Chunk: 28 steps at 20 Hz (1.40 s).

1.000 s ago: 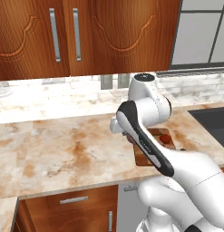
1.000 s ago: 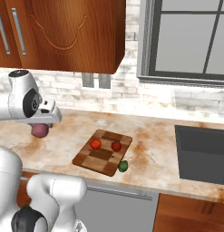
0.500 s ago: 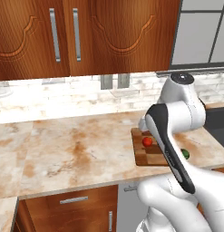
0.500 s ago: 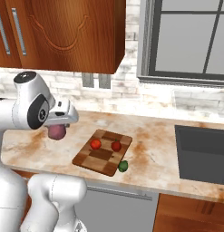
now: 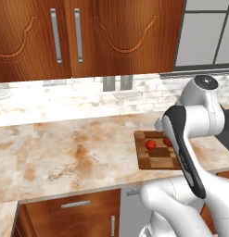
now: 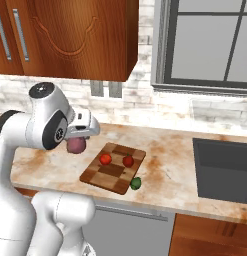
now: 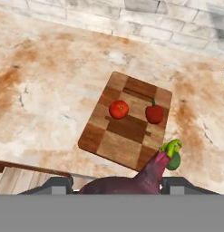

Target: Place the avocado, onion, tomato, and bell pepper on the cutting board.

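Observation:
My gripper (image 6: 79, 138) is shut on the purple onion (image 6: 76, 145) and holds it above the counter just left of the cutting board (image 6: 115, 173). In the hand view the onion (image 7: 131, 183) sits between the two fingertips (image 7: 57, 183) at the bottom. The checkered cutting board (image 7: 127, 138) carries the orange-red tomato (image 7: 119, 109) and the darker red bell pepper (image 7: 154, 114) side by side. The green avocado (image 7: 173, 153) lies on the counter against the board's near right corner. In the left base view my arm covers part of the board (image 5: 155, 159); the tomato (image 5: 150, 144) shows there.
A dark sink (image 6: 222, 167) is set into the counter to the right of the board. Brick wall with outlets (image 6: 106, 89) runs behind, wooden cabinets (image 5: 65, 37) hang above. Bare marble counter (image 5: 69, 152) stretches left of the board.
The arm has swung to the right with the onion in its grip, from the far left of the counter to just beside the board. The vegetables on and by the board have not moved.

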{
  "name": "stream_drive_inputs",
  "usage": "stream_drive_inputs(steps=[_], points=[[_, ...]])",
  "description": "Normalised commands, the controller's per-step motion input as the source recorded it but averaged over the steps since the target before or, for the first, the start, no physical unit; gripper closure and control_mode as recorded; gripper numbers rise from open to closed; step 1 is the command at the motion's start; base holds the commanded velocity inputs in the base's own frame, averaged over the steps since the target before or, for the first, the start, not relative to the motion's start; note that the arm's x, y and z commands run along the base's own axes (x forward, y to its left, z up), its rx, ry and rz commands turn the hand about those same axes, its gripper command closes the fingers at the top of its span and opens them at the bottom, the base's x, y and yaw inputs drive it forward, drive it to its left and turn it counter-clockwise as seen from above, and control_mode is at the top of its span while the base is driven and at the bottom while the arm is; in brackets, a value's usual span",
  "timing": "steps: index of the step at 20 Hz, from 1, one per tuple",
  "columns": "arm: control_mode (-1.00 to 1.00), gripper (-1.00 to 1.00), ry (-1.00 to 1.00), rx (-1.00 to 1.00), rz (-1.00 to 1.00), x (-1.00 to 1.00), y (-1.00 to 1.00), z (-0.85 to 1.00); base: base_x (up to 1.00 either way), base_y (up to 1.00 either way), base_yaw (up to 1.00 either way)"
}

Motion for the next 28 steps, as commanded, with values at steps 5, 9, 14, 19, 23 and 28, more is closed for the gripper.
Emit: stream_drive_inputs(steps=[5, 9, 14, 19, 23, 28], points=[[-1.00, 1.00, -0.01, 0.00, 0.01, 0.03, -0.24, -0.14, 0.00, 0.00, 0.00], [-1.00, 1.00, 0.00, 0.02, 0.02, 0.05, -0.22, -0.34, 0.00, 0.00, 0.00], [-1.00, 1.00, 0.03, 0.08, 0.03, 0.02, -0.22, -0.47, 0.00, 0.00, 0.00], [-1.00, 1.00, 0.00, 0.08, 0.00, 0.00, -0.02, -0.28, 0.00, 0.00, 0.00], [-1.00, 1.00, 0.01, 0.01, 0.00, 0.08, 0.00, -0.21, 0.00, 0.00, 0.00], [-1.00, 1.00, 0.05, 0.00, -0.01, 0.16, 0.00, -0.10, 0.00, 0.00, 0.00]])
